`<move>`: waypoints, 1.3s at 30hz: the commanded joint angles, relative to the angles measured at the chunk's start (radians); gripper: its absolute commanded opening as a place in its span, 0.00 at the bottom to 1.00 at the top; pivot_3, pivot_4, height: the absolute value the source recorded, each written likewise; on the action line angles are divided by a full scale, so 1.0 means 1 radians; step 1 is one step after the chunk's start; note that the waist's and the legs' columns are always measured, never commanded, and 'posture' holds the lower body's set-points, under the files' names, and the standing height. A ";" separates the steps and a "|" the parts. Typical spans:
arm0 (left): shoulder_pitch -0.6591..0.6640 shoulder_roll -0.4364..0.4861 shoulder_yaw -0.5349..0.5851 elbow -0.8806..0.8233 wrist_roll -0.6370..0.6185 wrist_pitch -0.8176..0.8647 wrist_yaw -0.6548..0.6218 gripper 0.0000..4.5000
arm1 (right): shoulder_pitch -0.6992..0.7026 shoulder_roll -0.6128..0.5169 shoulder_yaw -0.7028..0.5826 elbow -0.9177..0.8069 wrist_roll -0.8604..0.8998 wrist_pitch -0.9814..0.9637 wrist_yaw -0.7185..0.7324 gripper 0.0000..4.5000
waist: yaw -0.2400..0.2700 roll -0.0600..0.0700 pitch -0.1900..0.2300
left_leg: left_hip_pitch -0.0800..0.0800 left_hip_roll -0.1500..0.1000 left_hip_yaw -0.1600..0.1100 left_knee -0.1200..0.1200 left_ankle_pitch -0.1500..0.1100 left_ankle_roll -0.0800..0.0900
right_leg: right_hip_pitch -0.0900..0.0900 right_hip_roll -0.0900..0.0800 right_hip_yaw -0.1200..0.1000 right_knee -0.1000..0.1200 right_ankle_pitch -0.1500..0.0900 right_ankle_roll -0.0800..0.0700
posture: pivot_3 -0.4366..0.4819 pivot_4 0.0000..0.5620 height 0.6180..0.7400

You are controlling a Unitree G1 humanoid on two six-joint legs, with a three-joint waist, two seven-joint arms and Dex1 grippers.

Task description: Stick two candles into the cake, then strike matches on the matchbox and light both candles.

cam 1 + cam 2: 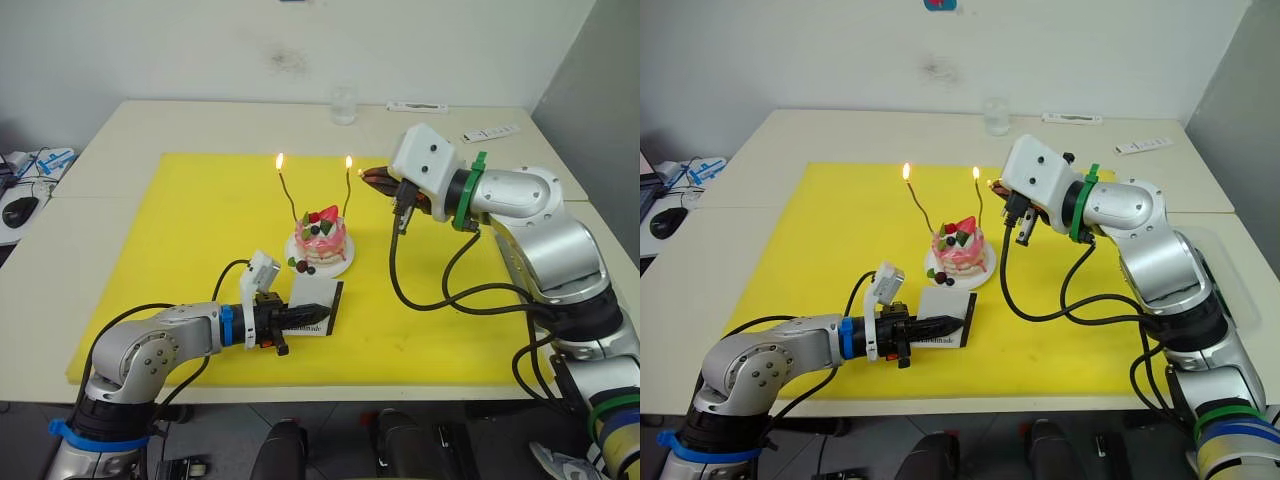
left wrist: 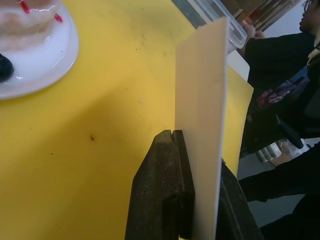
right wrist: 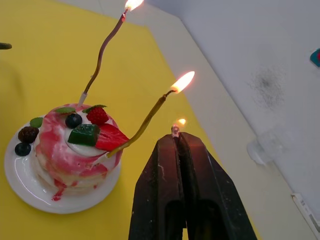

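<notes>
"Handmade"-lettered matchbox (image 1: 313, 302) upright in left end effector (image 1: 318, 313).

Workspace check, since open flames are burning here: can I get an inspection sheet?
Surface: yellow mat on a pale table.
Job's things: cake on its plate, two candles, left candle and right candle, both stuck in and lit; matchbox held upright near the plate; match with a small flame at its tip.
Clutter: glass, remote, flat white item at the far edge; mouse at the left.
Grippers: left tool shut on the matchbox; right tool shut on the match, close to the right candle.
Cables: black cables loop over the mat.
Surroundings: white wall; a person beyond the table in the left wrist view.
</notes>
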 commanded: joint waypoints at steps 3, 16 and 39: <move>-0.015 -0.011 0.012 -0.008 -0.011 0.003 0.002 0.00 | 0.073 -0.072 -0.112 -0.101 0.014 0.052 -0.013 0.01 | 0.000 0.000 0.000 | 0.000 0.000 0.000 0.000 0.000 0.000 | 0.000 0.000 0.000 0.000 0.000 0.000 | 0.48 0.27 1.00; -0.017 -0.090 -0.007 -0.005 -0.030 0.026 0.025 0.00 | 0.548 -0.172 -0.669 -0.234 -0.028 0.293 -0.225 0.01 | 0.004 0.000 0.000 | 0.000 -0.001 0.001 0.001 0.000 0.000 | 0.001 0.000 0.001 0.000 -0.002 0.004 | 0.48 0.27 1.00; -0.036 -0.144 -0.020 0.017 -0.027 0.019 0.040 0.00 | 0.723 -0.061 -0.803 -0.241 0.059 0.364 -0.360 0.93 | -0.001 0.001 -0.001 | 0.004 -0.001 0.005 0.001 0.001 0.001 | 0.002 0.001 0.006 0.000 -0.002 0.000 | 0.48 0.27 1.00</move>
